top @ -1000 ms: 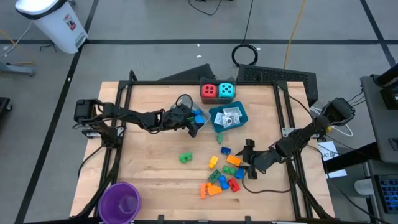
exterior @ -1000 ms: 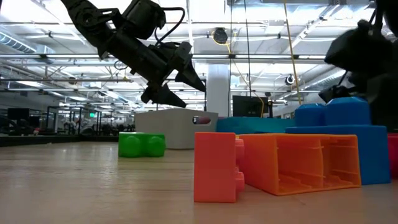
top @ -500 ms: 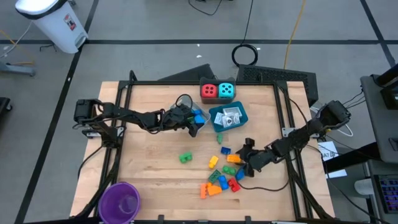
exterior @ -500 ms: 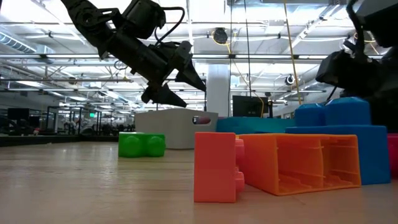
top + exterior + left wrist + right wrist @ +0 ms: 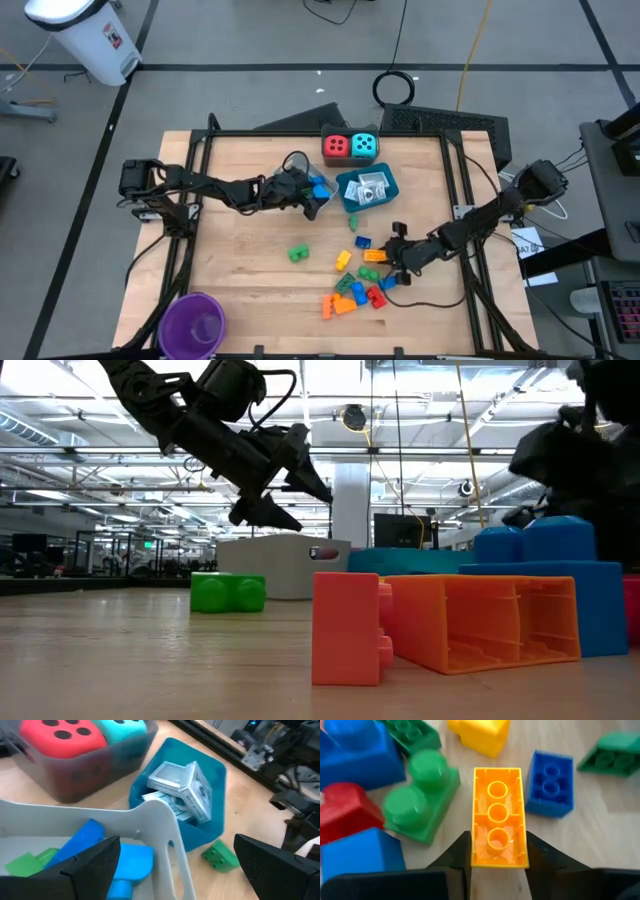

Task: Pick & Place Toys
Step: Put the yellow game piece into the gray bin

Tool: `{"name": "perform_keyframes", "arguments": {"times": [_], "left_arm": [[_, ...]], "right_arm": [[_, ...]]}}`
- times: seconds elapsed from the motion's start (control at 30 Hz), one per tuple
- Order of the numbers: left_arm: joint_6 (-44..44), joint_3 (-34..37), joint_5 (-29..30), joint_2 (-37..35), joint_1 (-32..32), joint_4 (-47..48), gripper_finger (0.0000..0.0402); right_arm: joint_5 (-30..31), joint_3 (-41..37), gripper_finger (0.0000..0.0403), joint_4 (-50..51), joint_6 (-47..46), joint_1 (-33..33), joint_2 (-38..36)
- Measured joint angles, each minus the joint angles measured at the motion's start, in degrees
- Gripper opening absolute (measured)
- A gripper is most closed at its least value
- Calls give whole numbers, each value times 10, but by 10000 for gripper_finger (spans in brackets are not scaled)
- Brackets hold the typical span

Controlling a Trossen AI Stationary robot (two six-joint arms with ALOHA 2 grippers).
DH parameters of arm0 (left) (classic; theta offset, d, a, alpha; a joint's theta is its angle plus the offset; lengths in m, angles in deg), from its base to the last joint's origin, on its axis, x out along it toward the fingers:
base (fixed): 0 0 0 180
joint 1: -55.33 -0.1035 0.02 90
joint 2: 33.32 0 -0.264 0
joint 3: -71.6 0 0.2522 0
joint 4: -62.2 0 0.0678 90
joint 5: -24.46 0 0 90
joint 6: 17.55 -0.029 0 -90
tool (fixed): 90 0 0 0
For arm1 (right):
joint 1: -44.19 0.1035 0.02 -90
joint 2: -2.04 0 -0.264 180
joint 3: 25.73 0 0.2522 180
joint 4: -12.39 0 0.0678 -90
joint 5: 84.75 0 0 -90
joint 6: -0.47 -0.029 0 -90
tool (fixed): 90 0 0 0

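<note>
The right hand [image 5: 499,857] is clenched on an orange brick [image 5: 499,818], its two fingers [image 5: 462,855] pressed against the brick's long sides at the near end. The brick lies hollow side up (three round tubes show inside it). From above, this hand [image 5: 392,256] sits at the pile of bricks [image 5: 356,282] toward the bench's [image 5: 240,250] right side, nearer the front edge than the rear. Around the orange brick lie a blue brick [image 5: 550,783], a yellow brick [image 5: 479,734] and a green two-stud brick [image 5: 420,797], all close beside it.

The left hand [image 5: 318,199] hangs above the grey tray [image 5: 150,820] near the middle of the bench, its fingers spread wide and holding nothing. Blue and green bricks lie in that tray. Just beside it the blue tray [image 5: 212,775] holds white printed packets [image 5: 187,787]. The red die [image 5: 336,146] and cyan die [image 5: 365,145] sit side by side in a clear tray near the rear edge. A lone green brick [image 5: 298,254] rests apart from the pile.
</note>
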Motion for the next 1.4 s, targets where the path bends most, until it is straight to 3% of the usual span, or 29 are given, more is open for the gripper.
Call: {"name": "perform_keyframes", "arguments": {"times": [0.1,0.23,0.4,0.53,0.97,1.13,1.4], "left_arm": [[19,0,-52,0,1,-29,395],[32,0,-114,2,18,-82,395],[44,0,-116,3,47,-145,395],[38,0,-114,3,70,-157,395],[50,-13,-19,15,132,-162,395],[53,-65,-1,77,140,-163,395],[54,-157,-15,179,128,-162,395]], "right_arm": [[10,0,97,-3,32,0,-24],[80,0,103,-20,88,0,-58],[194,0,103,-85,197,0,-69],[229,0,99,-143,272,0,-69],[225,0,99,-194,319,-44,-67],[182,0,99,-224,347,-57,-51],[181,1,99,-241,361,-59,-44]]}}
